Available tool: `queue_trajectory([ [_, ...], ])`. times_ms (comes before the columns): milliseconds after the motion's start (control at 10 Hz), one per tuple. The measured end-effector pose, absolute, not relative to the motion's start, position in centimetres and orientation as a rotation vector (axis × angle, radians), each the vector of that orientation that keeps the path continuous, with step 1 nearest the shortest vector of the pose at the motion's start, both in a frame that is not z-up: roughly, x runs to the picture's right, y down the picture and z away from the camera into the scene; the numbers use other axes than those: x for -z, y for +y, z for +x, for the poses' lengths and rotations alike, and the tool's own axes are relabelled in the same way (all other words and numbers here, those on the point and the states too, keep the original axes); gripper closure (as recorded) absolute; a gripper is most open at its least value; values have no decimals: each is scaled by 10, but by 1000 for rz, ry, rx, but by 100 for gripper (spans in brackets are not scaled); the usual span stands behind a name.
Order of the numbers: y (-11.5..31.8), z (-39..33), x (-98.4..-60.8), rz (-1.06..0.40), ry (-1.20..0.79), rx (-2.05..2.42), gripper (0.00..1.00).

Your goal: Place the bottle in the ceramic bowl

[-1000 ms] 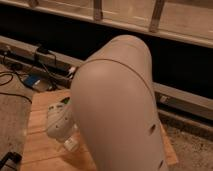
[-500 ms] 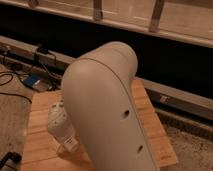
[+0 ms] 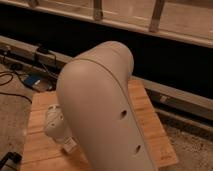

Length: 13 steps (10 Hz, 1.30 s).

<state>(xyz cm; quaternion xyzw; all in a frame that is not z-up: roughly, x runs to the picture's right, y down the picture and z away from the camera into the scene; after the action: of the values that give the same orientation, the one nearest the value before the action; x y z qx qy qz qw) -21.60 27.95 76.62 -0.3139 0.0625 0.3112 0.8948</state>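
Observation:
My arm's large white housing [image 3: 105, 105] fills the middle of the camera view and hides most of the wooden table [image 3: 145, 115]. At its lower left, the arm's white end with the gripper [image 3: 62, 135] hangs low over the left part of the table. The bottle and the green ceramic bowl do not show; they are hidden behind the arm or out of view.
A raised grey ledge [image 3: 170, 95] with a dark wall above runs behind the table. Cables and a blue box [image 3: 32, 81] lie on the floor at the left. Speckled floor [image 3: 192, 145] lies to the right of the table.
The arm housing has swung a little to the left and farther from the camera. A small green patch that showed beside the arm's end one second ago is now covered.

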Motion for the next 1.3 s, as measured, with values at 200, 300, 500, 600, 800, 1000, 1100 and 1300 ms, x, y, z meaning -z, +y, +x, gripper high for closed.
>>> queue_trajectory([
  [200, 281, -213, -763, -651, 123, -653, 85],
  [300, 282, -211, -763, -652, 119, -659, 95],
  [500, 282, -209, -757, -648, 107, -667, 100],
  [600, 281, -206, -751, -642, 95, -673, 100],
  [800, 263, -195, -724, -599, 60, -690, 100],
  [1000, 239, -187, -687, -540, 36, -693, 100],
  [1100, 224, -181, -666, -500, 24, -689, 100],
  [1300, 193, -171, -626, -414, 3, -680, 100],
])
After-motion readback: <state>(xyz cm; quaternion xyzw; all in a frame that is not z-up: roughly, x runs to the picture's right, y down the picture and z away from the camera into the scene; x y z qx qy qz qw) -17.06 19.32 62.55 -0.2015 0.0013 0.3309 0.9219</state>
